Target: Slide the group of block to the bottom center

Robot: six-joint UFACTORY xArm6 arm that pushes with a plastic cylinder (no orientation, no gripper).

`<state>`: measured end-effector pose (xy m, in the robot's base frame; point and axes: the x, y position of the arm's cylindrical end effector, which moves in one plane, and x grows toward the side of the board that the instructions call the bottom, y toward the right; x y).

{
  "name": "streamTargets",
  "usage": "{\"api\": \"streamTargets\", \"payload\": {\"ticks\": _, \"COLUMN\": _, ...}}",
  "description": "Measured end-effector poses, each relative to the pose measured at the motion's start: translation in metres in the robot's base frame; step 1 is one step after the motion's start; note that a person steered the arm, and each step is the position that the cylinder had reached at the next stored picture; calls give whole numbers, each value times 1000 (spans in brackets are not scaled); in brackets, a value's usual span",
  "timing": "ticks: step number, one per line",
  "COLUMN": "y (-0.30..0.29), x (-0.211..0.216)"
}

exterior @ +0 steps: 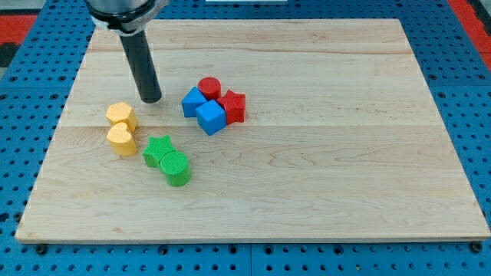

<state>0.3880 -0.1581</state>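
Observation:
My tip (152, 100) rests on the board at the upper left, just left of a tight cluster of blocks. That cluster holds a red cylinder (209, 87), a red star (233, 105), a blue cube (210, 117) and a second blue block (192, 100). The tip is a short gap from that second blue block and just above right of a yellow hexagon block (121, 116). A yellow heart block (121, 139) sits right below the hexagon. A green star (158, 150) and a green cylinder (176, 168) touch each other lower down.
The wooden board (322, 169) lies on a blue pegboard surface (15, 153). Red patches show at the view's top left corner (23, 19) and top right corner (468, 15). The arm's dark body (123, 11) enters from the view's top left.

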Motion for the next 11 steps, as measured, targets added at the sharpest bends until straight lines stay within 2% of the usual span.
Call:
{"api": "streamTargets", "payload": {"ticks": 4, "y": -40, "x": 1}}
{"api": "streamTargets", "payload": {"ticks": 5, "y": -78, "x": 13}}
{"api": "streamTargets", "payload": {"ticks": 6, "y": -28, "x": 55}}
{"api": "streamTargets", "payload": {"ticks": 7, "y": -31, "x": 46}}
{"api": "streamTargets", "payload": {"ticks": 9, "y": 13, "x": 17}}
{"api": "streamTargets", "payload": {"ticks": 10, "y": 29, "x": 33}}
{"api": "streamTargets", "payload": {"ticks": 11, "y": 29, "x": 68}}
